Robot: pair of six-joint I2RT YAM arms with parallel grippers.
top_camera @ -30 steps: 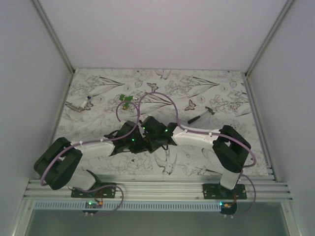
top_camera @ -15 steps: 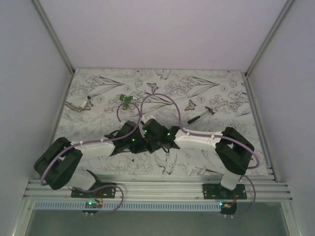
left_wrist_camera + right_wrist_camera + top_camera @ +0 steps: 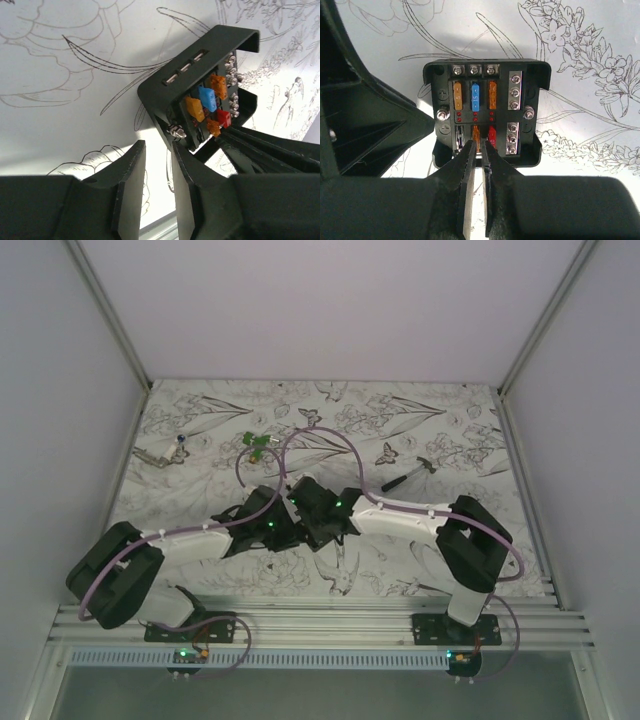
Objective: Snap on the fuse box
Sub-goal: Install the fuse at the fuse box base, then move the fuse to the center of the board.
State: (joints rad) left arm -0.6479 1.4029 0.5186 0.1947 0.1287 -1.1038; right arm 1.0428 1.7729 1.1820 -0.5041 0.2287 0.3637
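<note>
The fuse box is a black square box lying open-face up on the printed table, with orange, blue and red fuses in it. My right gripper reaches over its near edge. Its jaws stand a narrow slit apart, tips either side of the lower orange fuse. In the left wrist view the fuse box sits up and to the right. My left gripper is open with only table between its fingers, its right fingertip by the box's corner. From above, both wrists meet and hide the box.
A small green piece lies beyond the grippers. A thin black stick-like tool lies to the right, and a small metal object at the far left. White walls close in the table on three sides.
The right wrist has swayed slightly right and forward. The left arm's elbow has dropped a little. Both grippers stay together over the box.
</note>
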